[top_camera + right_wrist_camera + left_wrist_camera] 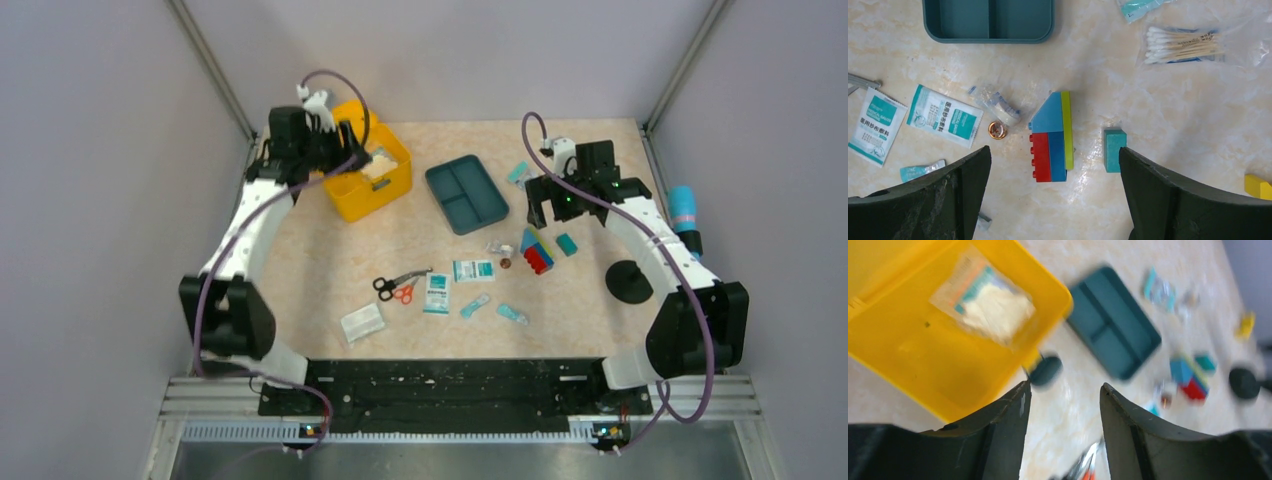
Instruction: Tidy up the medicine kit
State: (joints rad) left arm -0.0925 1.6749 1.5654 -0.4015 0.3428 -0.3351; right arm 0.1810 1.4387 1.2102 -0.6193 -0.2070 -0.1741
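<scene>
1. Brightly, evenly lit from overhead; soft, short shadows on the table.
2. Motion-blurred across the left wrist view (worst over the teal tray, milder over the medicine kit).
3. Sharp in the right wrist view.

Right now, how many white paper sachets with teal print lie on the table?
2. The first sachet lies left of the block stack; the second sachet lies beside it, further left. The packet inside the medicine kit is not on the table.
</scene>
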